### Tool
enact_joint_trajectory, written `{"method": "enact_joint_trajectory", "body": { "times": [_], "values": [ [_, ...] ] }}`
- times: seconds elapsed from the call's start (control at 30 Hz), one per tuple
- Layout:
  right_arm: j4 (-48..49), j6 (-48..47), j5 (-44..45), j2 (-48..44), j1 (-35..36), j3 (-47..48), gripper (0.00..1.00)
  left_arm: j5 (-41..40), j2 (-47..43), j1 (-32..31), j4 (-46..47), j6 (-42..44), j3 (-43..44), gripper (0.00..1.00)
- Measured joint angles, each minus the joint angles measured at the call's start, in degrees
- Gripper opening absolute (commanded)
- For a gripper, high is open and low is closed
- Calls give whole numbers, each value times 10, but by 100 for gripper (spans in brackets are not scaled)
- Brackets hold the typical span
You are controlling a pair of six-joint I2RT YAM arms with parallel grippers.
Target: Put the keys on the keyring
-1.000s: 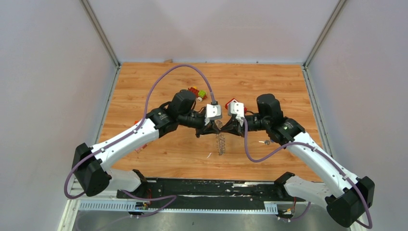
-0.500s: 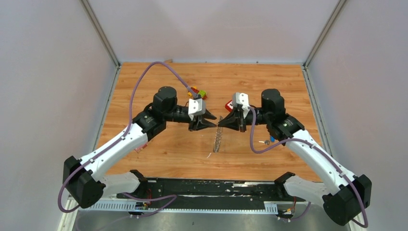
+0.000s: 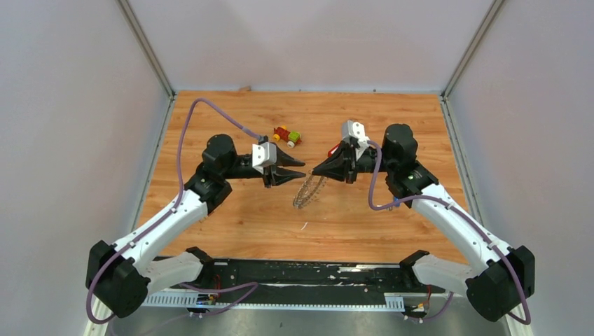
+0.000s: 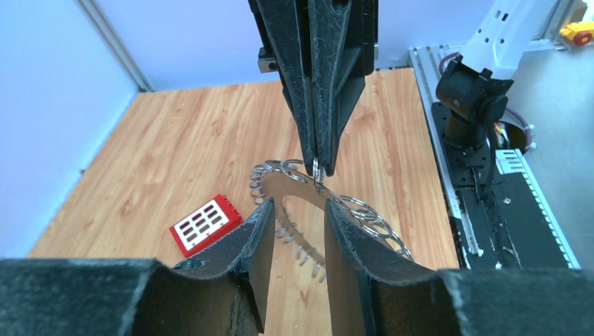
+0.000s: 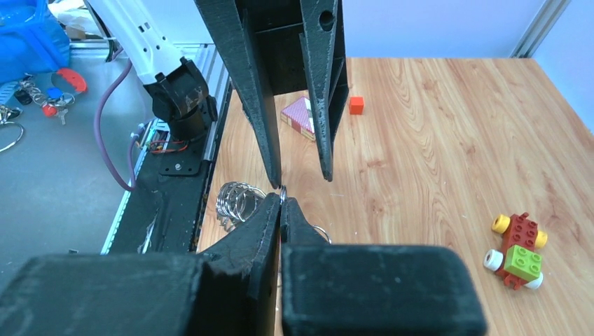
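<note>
The keyring (image 3: 308, 191), a grey toothed ring fringed with silver rings, hangs tilted above the wood from my right gripper (image 3: 314, 171). That gripper is shut on the ring's upper edge, as the right wrist view (image 5: 281, 201) and the left wrist view (image 4: 319, 168) show. My left gripper (image 3: 300, 170) is open and empty, just left of the ring and apart from it. Its fingers (image 4: 260, 217) frame the keyring (image 4: 336, 206). The small loose keys are mostly hidden by the right arm; only a blue speck (image 3: 396, 202) shows.
A red block with white squares (image 4: 206, 224) lies on the wood beyond the ring. A red-yellow-green toy (image 3: 287, 136) sits at the back, also in the right wrist view (image 5: 517, 252). A small red cube (image 5: 356, 105) and a reddish box (image 5: 301, 115) lie near the left arm.
My left gripper has let go of the ring, opened and drawn back to the left. My right gripper has kept its hold and lifted the ring, which now hangs tilted.
</note>
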Motion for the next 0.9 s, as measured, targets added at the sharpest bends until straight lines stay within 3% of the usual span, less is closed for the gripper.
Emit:
{"method": "enact_joint_trajectory", "body": {
  "times": [0.53,0.9],
  "values": [
    [76,35,-12,-11,-5,-19,0,55,17,5,158,-80,-27,29],
    [93,44,-24,-11,-6,-21,0,59,38,5,209,-114,-39,26]
  ]
}}
